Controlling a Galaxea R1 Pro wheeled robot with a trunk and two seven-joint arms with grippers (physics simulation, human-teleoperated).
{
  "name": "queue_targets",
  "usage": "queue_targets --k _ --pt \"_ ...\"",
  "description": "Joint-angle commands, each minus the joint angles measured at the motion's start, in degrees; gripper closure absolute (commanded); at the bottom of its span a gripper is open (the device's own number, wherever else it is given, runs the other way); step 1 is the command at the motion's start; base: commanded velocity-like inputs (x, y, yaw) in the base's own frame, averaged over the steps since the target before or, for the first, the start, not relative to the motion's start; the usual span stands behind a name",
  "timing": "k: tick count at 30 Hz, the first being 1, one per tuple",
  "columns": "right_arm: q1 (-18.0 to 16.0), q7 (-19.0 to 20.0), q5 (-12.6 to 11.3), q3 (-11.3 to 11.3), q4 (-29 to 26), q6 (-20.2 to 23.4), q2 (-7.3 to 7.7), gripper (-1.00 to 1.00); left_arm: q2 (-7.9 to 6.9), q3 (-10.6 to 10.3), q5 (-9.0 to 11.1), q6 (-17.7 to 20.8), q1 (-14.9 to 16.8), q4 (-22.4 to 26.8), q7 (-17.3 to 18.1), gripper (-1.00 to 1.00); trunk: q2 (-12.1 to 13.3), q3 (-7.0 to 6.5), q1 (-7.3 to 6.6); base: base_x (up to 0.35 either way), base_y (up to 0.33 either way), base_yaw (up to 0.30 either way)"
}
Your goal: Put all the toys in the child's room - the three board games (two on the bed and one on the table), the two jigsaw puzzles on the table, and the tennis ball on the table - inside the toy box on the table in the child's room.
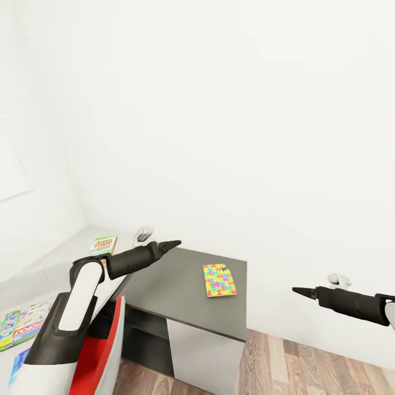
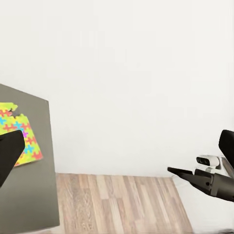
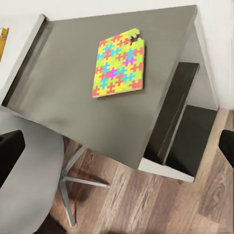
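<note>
One jigsaw puzzle [image 1: 219, 280] [image 3: 118, 62] [image 2: 19, 132] lies flat on the table's dark grey top [image 1: 175, 291]. A "SKIP BO" board game [image 1: 104, 244] rests on the joined pale grey top [image 1: 60, 263]. My left gripper [image 1: 170, 244] hovers over the dark top's rear left corner, left of the puzzle; its fingers [image 2: 9, 151] stand wide apart with nothing between them. My right gripper [image 1: 300, 291] [image 2: 183, 174] hangs in the air to the right of the table, open and empty, its fingers [image 3: 9, 151] apart. The toy box, tennis ball and bed are out of view.
Another flat colourful printed box [image 1: 24, 323] and a blue piece [image 1: 19, 365] lie on the pale top at the near left. A grey swivel chair [image 3: 34, 165] stands by the desk. White walls close in behind; wood-plank floor [image 1: 307, 362] lies to the right.
</note>
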State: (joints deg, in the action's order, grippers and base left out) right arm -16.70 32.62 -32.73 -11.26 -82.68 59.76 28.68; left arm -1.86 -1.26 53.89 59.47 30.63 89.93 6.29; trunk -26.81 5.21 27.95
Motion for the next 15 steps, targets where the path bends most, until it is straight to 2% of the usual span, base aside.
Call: queue_targets --k 1,7,11,15 --pt "-0.09 0.49 0.43 -0.04 0.01 0.24 -0.01 -1.00 -0.04 0.01 -0.58 0.12 0.04 0.03 0.58 -1.00 -0.11 0.09 0.03 0.000 0.000 -0.279" --pt "-0.12 0.45 0.47 0.11 0.04 0.24 -0.04 -1.00 -0.09 0.18 -0.61 0.13 0.04 0.00 0.57 -1.00 -0.11 -0.09 0.03 0.007 0.000 -0.280" --pt "-0.09 0.42 0.55 0.10 0.06 0.24 -0.11 -1.00 -0.30 0.44 -0.62 0.12 0.01 -0.16 0.50 -1.00 -0.11 -0.21 0.03 0.206 -0.157 -0.277" --pt "-0.09 0.42 0.54 0.10 0.07 0.24 -0.13 -1.00 -0.37 0.46 -0.68 0.10 -0.10 -0.23 0.46 -1.00 -0.11 -0.26 0.03 0.234 -0.178 -0.143"
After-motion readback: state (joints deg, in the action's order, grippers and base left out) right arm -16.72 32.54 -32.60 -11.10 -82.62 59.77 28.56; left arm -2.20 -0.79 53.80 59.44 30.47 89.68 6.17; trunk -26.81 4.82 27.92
